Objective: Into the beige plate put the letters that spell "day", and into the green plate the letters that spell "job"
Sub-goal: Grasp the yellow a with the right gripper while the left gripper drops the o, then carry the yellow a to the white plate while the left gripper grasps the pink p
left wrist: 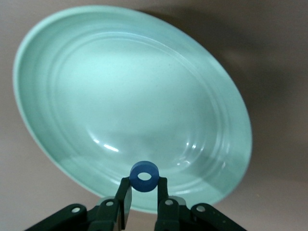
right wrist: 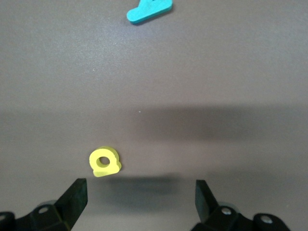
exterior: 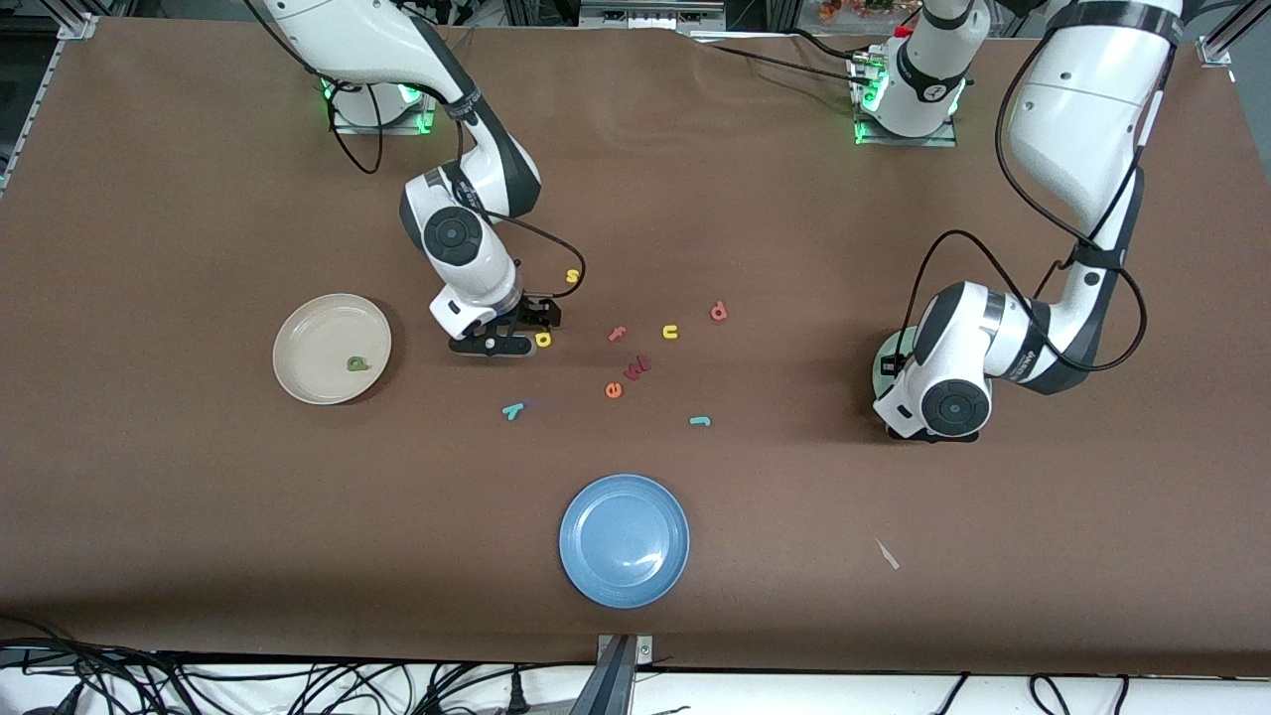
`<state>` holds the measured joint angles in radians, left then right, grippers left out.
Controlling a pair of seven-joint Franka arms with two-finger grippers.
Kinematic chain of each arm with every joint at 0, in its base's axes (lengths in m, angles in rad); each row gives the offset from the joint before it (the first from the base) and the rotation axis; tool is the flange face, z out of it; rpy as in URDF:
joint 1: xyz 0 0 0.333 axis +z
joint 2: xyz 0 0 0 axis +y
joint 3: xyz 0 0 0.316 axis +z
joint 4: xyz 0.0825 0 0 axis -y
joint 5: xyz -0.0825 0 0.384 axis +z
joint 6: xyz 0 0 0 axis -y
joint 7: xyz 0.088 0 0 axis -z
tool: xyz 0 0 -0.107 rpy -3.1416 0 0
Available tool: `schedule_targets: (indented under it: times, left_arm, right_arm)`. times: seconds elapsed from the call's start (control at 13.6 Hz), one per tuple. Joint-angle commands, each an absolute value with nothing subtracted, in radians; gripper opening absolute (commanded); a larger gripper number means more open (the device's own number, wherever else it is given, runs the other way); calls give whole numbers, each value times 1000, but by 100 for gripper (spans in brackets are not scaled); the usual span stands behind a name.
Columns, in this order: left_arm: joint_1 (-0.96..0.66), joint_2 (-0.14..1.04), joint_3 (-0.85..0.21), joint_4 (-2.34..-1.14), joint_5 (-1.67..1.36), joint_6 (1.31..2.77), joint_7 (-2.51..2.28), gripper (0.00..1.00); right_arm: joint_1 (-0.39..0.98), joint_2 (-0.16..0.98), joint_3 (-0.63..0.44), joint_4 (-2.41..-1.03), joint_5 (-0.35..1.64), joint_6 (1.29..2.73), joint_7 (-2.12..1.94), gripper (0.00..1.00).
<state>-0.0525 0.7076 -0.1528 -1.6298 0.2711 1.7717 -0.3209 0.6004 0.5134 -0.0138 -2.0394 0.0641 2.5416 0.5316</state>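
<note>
A robotics lab — two arms bolted to a brown-covered table (exterior: 199, 556), aluminium framing, loose cables.

Even, bright overhead light fills the front view, and the brown desk (exterior: 199, 516) shows no glare, only soft shadows hugging the arms and the blue plate (exterior: 625, 539) at about 5 o'clock. In the left wrist view the green plate (left wrist: 72, 62) carries small white highlights near 7 o'clock of its bowl and throws a dark shadow toward 2 o'clock, its rim slightly soft. The right wrist view is dimmer, with a broad blurred shadow band across the middle.
</note>
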Motion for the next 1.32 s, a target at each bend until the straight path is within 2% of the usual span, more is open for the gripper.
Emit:
schedule_targets:
  times: [0.0,0.07,0.37,0.74,1.1,1.25]
  left_arm:
    - [-14,709,-167,-1626,230,1782,-285,82]
    - [-9,707,-167,-1625,218,1782,-285,100]
    - [-24,681,-173,-1618,212,1770,-293,100]
    - [-23,615,-280,-1611,19,1759,-418,100]
    - [-34,614,-458,-1634,28,1890,-754,100]
    - [-95,612,-474,-1675,69,1939,-859,100]
  right_arm:
    - [644,561,-20,-1979,37,2543,534,98]
    - [646,568,-20,-1968,35,2543,534,98]
    - [652,584,-20,-1962,23,2543,528,91]
    - [649,591,-20,-1944,3,2542,503,77]
    - [647,592,-20,-1930,3,2539,499,65]
    - [647,598,-20,-1928,3,2539,502,62]
